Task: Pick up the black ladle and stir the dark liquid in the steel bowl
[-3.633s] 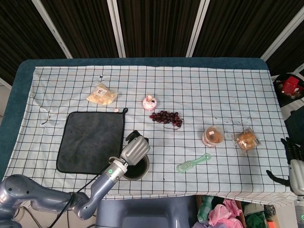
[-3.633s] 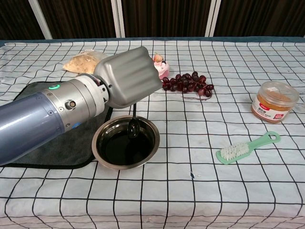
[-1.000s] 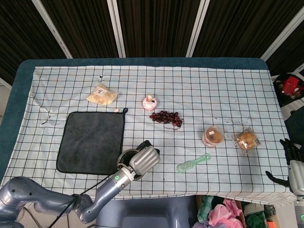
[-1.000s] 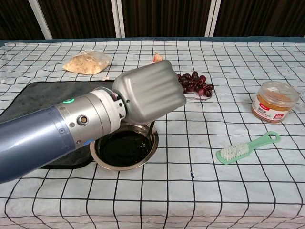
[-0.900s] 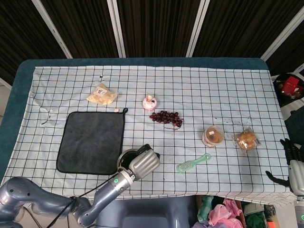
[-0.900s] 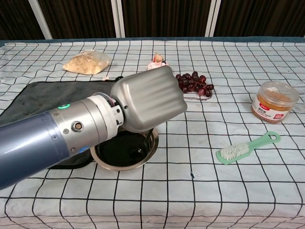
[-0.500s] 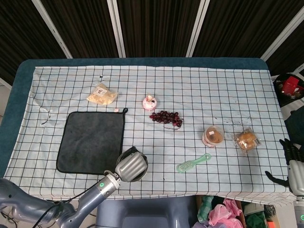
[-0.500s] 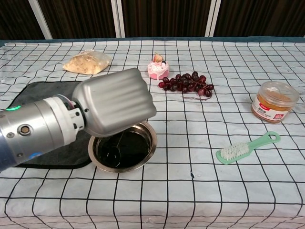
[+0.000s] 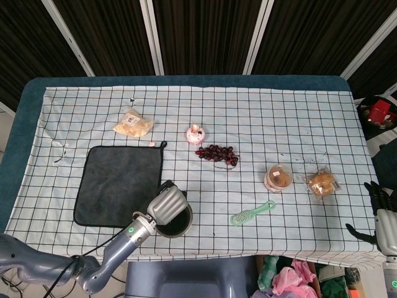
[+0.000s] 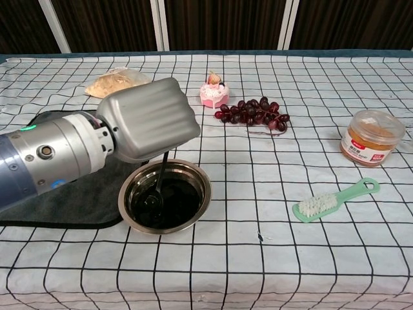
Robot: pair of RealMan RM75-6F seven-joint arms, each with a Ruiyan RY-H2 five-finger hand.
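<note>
The left hand hangs over the far-left rim of the steel bowl, back of the hand toward the chest cam, fingers folded under and gripping the black ladle. Only the lower part of the handle shows below the hand. The ladle's long axis runs nearly vertical, tilted a bit: top end up in the hand, scoop end pointing down and slightly toward the near-left. The scoop sits in the dark liquid at the left-centre of the bowl; can't tell whether it touches the bottom, since the liquid hides it.

In the head view the hand covers the upper-left part of the bowl, and the bowl lies just beside the near-right corner of the dark cloth.

Right hand is at the far right edge of the head view, off the table, fingers apart, nothing in it.

Elsewhere on the checked tablecloth: green brush to the right of the bowl, grapes and a small pink cupcake behind it, a clear-lidded jar at far right, a snack bag past the cloth.
</note>
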